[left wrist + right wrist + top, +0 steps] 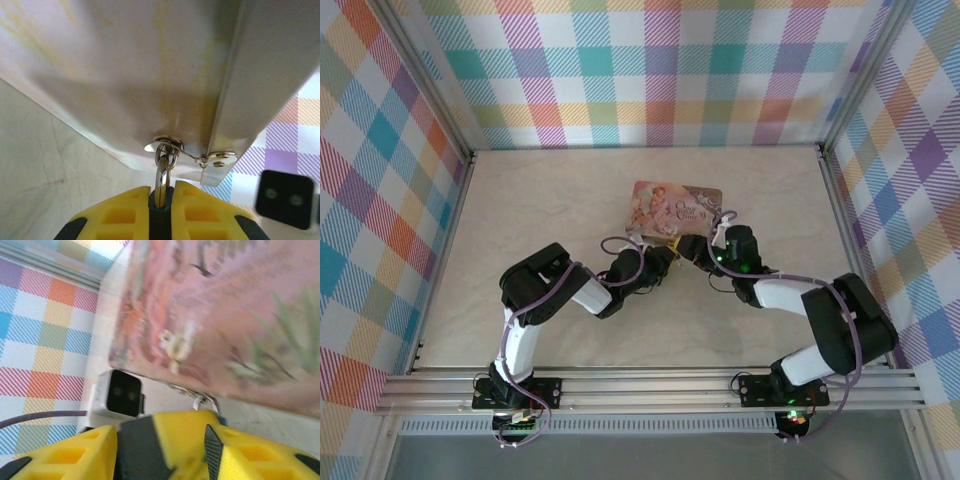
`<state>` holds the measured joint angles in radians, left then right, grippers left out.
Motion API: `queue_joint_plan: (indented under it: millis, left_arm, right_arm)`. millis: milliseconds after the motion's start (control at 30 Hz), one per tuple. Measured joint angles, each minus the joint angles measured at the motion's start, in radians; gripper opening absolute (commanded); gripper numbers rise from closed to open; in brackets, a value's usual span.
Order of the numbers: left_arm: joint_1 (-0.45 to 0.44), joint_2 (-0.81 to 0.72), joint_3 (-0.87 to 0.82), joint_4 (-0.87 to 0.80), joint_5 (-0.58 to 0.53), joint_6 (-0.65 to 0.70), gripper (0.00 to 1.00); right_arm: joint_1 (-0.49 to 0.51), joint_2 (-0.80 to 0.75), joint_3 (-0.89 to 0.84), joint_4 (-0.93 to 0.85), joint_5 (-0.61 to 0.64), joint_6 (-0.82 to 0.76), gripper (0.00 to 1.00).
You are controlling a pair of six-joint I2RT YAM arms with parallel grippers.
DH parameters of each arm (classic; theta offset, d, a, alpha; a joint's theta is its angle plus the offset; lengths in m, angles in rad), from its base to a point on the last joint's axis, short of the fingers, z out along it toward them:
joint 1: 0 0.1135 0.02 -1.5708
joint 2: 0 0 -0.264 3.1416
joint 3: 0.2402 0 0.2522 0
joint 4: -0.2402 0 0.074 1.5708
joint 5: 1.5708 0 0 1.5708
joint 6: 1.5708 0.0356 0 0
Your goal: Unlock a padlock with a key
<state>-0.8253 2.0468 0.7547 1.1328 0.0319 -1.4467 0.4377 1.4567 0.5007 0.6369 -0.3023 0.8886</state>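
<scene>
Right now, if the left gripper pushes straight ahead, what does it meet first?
The metal latch ring on the box, right ahead of the silver piece the left gripper pinches; then the box's pale face. Depth unclear.

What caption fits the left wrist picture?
Yellow claw pinches a small silver piece hooked to the latch on the box.

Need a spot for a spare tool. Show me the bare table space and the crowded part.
Free table: the stretch from the left wall to the box; the strip between box and back wall; the patch between box and right wall. Crowded: the box's near edge, where the left gripper and right gripper meet at the padlock.
</scene>
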Motion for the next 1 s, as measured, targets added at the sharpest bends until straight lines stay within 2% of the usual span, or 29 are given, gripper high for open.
queue_joint_plan:
  millis: [200,400,600,767,1000]
  left_arm:
    - [-0.011,0.000,-0.002,0.002,0.021,0.000,0.00]
    - [-0.011,0.000,-0.003,0.003,0.023,0.000,0.00]
    - [-0.011,0.000,-0.005,0.006,0.024,0.000,0.00]
    - [-0.011,0.000,-0.006,0.011,0.026,0.000,0.00]
    - [-0.011,0.000,-0.006,0.011,0.027,0.000,0.00]
  right_arm:
    - [0.000,-0.054,-0.050,-0.018,-0.005,-0.014,0.56]
    - [0.000,-0.164,-0.118,-0.126,0.005,-0.039,0.58]
    - [-0.001,-0.291,-0.153,-0.190,0.008,-0.059,0.48]
    - [0.000,-0.267,-0.179,-0.184,-0.009,-0.020,0.47]
    - [0.014,-0.159,-0.179,-0.119,-0.024,0.042,0.45]
